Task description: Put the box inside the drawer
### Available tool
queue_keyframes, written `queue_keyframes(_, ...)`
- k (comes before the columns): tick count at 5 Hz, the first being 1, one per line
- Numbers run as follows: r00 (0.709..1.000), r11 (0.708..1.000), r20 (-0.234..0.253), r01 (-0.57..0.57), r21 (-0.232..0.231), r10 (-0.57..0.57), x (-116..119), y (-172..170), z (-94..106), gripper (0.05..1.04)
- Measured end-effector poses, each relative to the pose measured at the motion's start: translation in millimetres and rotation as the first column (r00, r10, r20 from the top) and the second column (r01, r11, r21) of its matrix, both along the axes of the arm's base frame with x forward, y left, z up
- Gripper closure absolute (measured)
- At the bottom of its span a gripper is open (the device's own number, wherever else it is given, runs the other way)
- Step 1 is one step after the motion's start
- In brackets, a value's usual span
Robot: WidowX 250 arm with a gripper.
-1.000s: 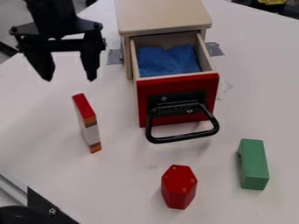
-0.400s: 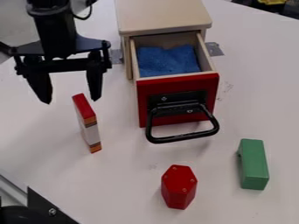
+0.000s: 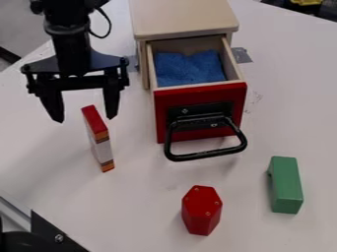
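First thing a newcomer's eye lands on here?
Likely the open drawer, red-fronted, top centre, with a blue cloth inside. Next, the black gripper at upper left, open above the slim red-topped box. Then the red hexagonal block, bottom centre.

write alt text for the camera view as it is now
An open black gripper hangs near a small upright red, white and orange box on a white table. Beside them, a wooden cabinet's red-fronted drawer stands open with blue cloth inside; a red hexagonal block and green block sit in front.
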State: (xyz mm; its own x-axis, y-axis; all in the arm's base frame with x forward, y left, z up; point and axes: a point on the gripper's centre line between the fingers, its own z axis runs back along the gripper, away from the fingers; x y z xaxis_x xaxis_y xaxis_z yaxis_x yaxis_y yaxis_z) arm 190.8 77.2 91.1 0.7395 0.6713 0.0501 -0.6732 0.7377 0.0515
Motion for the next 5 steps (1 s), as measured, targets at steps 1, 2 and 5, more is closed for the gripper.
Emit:
queue_keyframes(1,1.000,1.000,-0.001,-0.023,0.017,0.023,5,4,-8.3,0.084)
queue_keyframes(2,0.999,0.999,-0.004,-0.041,0.026,0.041,5,5,-14.3,0.084)
queue_keyframes(5,0.998,0.995,-0.028,-0.062,0.076,0.065,-14,4,-41.2,0.120)
